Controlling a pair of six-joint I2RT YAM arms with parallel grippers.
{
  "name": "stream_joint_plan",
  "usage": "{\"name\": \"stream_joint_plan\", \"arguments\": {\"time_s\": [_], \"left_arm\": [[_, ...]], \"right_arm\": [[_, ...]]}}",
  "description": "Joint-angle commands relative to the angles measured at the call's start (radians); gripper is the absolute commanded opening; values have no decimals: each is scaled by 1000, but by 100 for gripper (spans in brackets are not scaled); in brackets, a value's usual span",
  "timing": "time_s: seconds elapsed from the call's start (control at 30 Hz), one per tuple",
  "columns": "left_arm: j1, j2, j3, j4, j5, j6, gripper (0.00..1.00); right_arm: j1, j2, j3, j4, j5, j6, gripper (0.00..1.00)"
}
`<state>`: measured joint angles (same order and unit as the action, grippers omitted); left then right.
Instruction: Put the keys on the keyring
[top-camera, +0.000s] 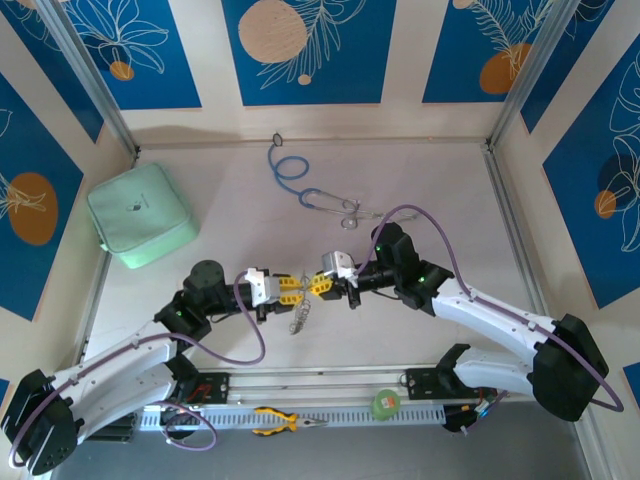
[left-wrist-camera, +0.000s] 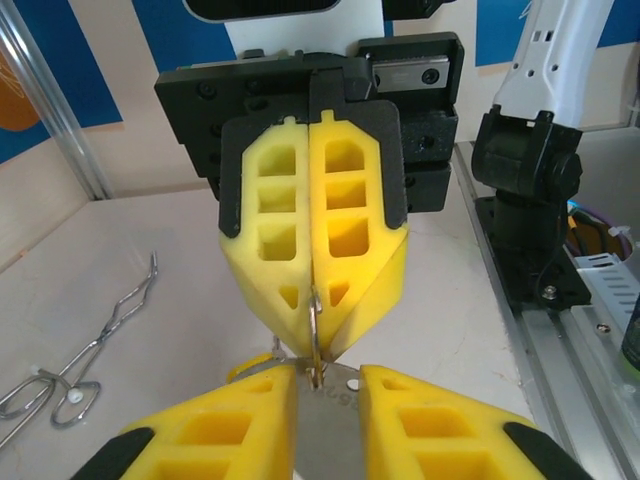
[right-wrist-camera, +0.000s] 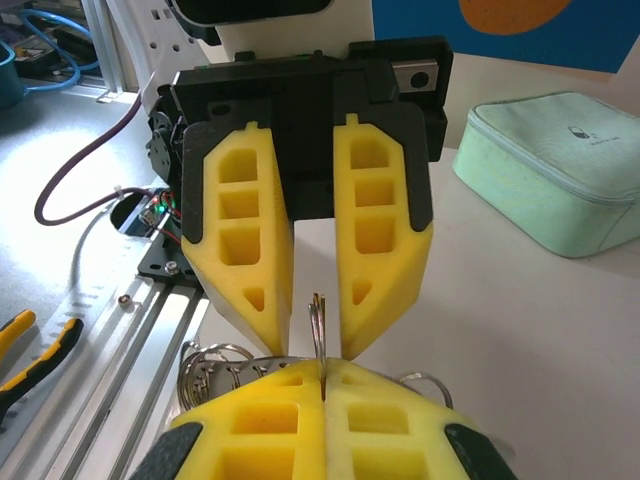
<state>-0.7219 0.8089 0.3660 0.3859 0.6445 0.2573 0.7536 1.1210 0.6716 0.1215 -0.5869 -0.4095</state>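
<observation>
Keyring (right-wrist-camera: 318, 312) (tag (left-wrist-camera: 330, 408) lettering unreadable) pinched in closed right end effector (right-wrist-camera: 323, 372); left end effector (left-wrist-camera: 326, 378) parted.

The left gripper (top-camera: 295, 290) and right gripper (top-camera: 317, 286) meet tip to tip, the keyring (top-camera: 300, 318) hanging between them, a stethoscope (top-camera: 347, 210) behind, a pouch (top-camera: 140, 215) far left, and pliers (top-camera: 283, 421) on the near rail (top-camera: 340, 412).
</observation>
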Motion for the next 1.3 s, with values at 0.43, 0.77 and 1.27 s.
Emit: {"name": "stream_joint_plan", "arguments": {"time_s": [0.43,0.77,1.27], "left_arm": [[7,-8,11,56,-40,0,0],[0,-28,140,-314,-128,245,0],[-6,-25,198,-392,-132,292,0]], "right_arm": [[24,-7,54,-73,67,-78,15],[45,-33,138,-287,261,-279,34],[106,39,210,-332,265,-327,26]]}}
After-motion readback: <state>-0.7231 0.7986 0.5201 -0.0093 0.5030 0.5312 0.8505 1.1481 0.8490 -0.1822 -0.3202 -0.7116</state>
